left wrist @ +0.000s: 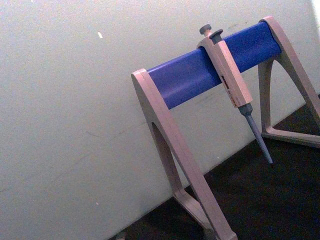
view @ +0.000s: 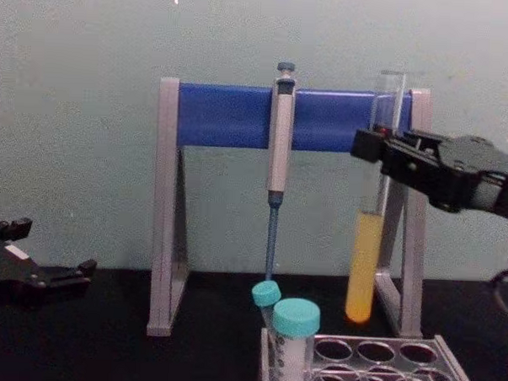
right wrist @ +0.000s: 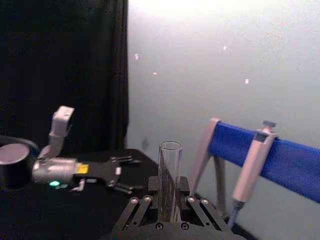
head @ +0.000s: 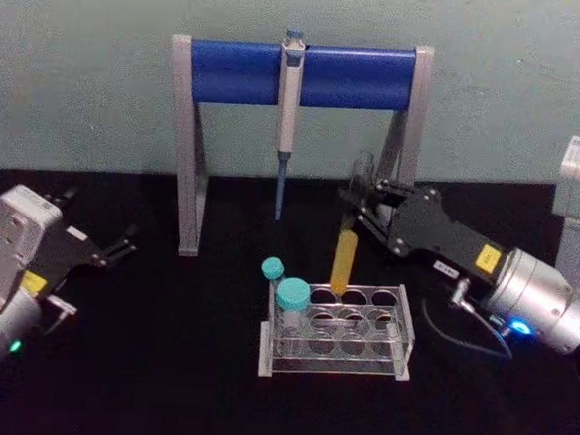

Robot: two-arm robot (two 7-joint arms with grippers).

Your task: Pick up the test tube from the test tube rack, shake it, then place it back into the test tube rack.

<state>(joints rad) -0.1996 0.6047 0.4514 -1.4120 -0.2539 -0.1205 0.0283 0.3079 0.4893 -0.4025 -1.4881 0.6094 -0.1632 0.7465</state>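
Left gripper [head: 121, 248] idles far left, fingers spread; right gripper [head: 356, 204] is clamped on the test tube [view: 365, 263].
Gripped near its open top, the tube hangs upright, with its round bottom just above the back row of the test tube rack [head: 334, 368]. Returning it looks like a straight descent along its long axis.

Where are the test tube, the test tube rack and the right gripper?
test tube [view: 364, 267]: chest view, on its yellow-orange liquid.
test tube rack [head: 339, 365]: head view, on its front wall.
right gripper [view: 382, 147]: chest view, between the fingertips clamping the tube.
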